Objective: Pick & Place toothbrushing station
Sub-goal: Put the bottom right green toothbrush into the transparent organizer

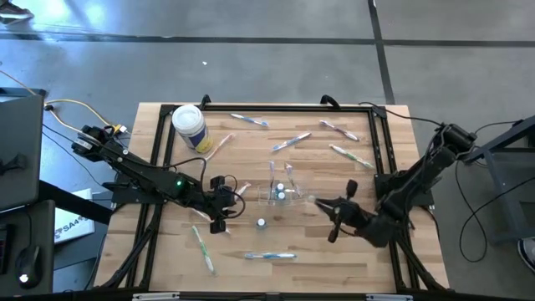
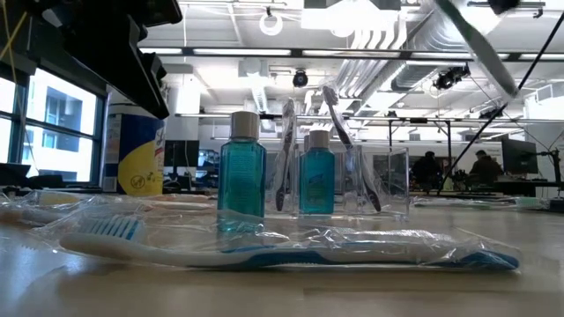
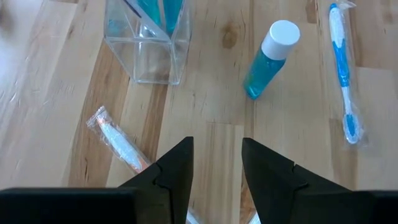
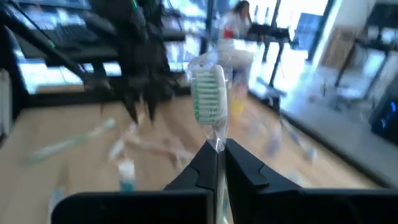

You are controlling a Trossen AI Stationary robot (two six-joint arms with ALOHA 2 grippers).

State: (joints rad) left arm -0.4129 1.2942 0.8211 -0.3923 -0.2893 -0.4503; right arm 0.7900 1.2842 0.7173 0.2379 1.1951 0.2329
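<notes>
A clear plastic cup (image 1: pixel 280 191) stands mid-table with toothbrushes and a blue bottle in it; it also shows in the low view (image 2: pixel 352 180) and the left wrist view (image 3: pixel 146 46). A small blue white-capped bottle (image 1: pixel 262 223) stands near it (image 3: pixel 270 59). Several wrapped toothbrushes lie on the wood, one blue (image 1: pixel 269 256) at the near edge. My left gripper (image 1: pixel 221 203) is open and empty (image 3: pixel 214 162), left of the cup, over a pink wrapped toothbrush (image 3: pixel 118 144). My right gripper (image 1: pixel 328 209) is right of the cup, shut on a wrapped green-bristled toothbrush (image 4: pixel 208 93). My right gripper pinches the wrapped toothbrush between its two fingers, just below the brush head, on the neck and wrapper (image 4: pixel 216 144). The head with its green and white bristles stands out past the fingertips. The toothbrush is lifted clear of the table; its handle end shows in the low view.
A white-lidded canister with a yellow label (image 1: pixel 189 127) stands at the far left. Black frame rails (image 1: pixel 159 150) run along the table's sides and far edge. More toothbrushes lie at the far right (image 1: pixel 338 128) and near left (image 1: pixel 203 247).
</notes>
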